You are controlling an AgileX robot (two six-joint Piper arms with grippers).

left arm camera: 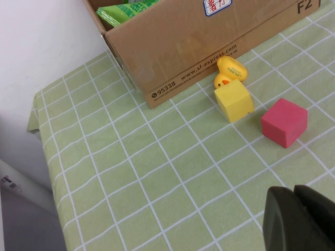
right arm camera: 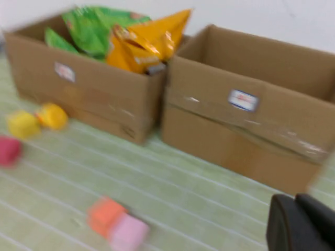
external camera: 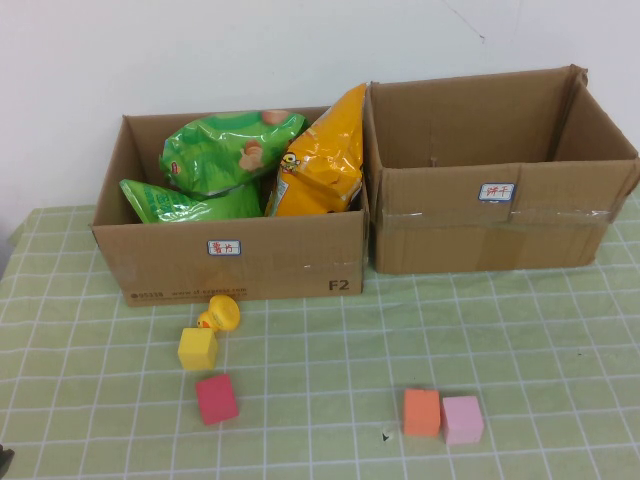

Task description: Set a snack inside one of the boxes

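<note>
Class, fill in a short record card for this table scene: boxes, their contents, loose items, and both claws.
Left box: holds two green snack bags and an orange snack bag
Right box: no contents visible
Loose items: yellow duck touching yellow block; red block; orange block beside pink block
Left claw: shut, holds nothing, over the cloth near the red block
Right claw: shut, holds nothing, in front of the right box
</note>
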